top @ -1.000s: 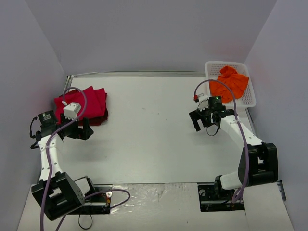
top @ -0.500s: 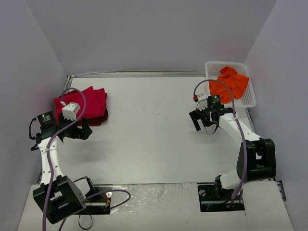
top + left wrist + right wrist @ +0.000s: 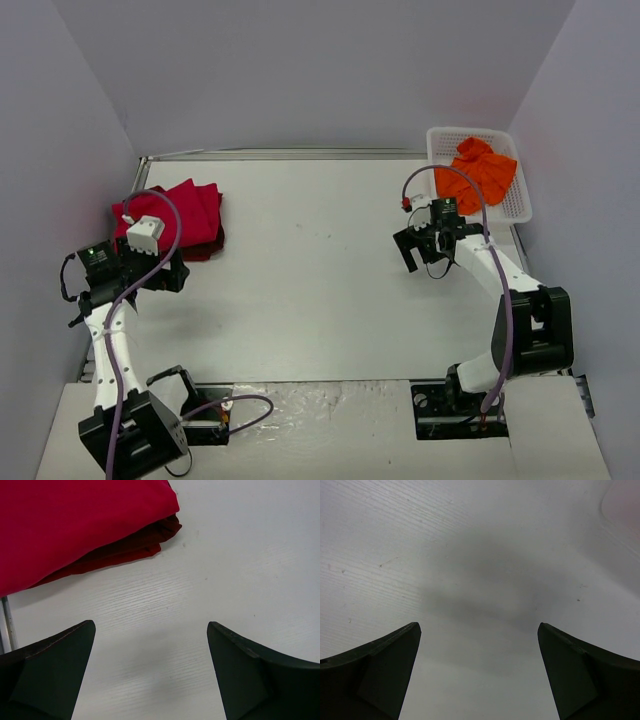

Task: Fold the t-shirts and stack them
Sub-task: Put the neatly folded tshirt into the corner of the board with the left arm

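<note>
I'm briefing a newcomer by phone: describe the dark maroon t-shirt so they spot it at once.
At the left of the table lies a folded pile. The dark maroon t-shirt is its bottom layer, just an edge showing under the bright red t-shirt. It is darker, and folded unlike the orange t-shirt crumpled in the basket.

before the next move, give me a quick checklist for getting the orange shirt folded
1. The left gripper is open, empty: ok.
2. The right gripper is open, empty: ok.
3. The red shirt lies folded on the maroon shirt: ok.
4. The orange shirt is out of the basket: not ok, crumpled inside it.
5. The right gripper is over it: not ok, over the table, short of the basket.
</note>
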Robot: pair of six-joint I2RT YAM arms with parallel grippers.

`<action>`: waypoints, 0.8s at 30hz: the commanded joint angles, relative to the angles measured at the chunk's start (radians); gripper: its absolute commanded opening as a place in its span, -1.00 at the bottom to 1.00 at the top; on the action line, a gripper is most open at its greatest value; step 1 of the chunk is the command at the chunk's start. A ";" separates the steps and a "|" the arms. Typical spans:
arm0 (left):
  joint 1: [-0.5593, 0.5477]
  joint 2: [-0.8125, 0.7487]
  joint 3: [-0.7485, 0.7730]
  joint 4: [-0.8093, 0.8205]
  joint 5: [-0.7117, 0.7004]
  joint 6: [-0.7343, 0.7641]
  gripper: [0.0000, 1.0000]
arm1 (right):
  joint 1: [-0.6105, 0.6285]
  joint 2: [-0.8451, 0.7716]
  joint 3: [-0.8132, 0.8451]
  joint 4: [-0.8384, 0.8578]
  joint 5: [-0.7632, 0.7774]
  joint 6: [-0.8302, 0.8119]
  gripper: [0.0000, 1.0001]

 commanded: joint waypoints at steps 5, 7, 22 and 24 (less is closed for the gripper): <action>0.011 0.035 0.056 -0.012 0.019 0.014 0.89 | 0.013 0.041 0.025 -0.007 0.009 -0.008 1.00; 0.011 0.041 0.056 -0.012 -0.004 0.015 0.89 | 0.016 0.050 0.025 -0.007 0.026 -0.009 1.00; 0.011 0.087 0.053 -0.023 0.045 0.023 0.89 | 0.033 0.098 0.028 -0.010 0.068 -0.012 1.00; 0.011 0.107 0.059 -0.032 0.049 0.025 0.89 | 0.034 0.100 0.029 -0.010 0.068 -0.012 1.00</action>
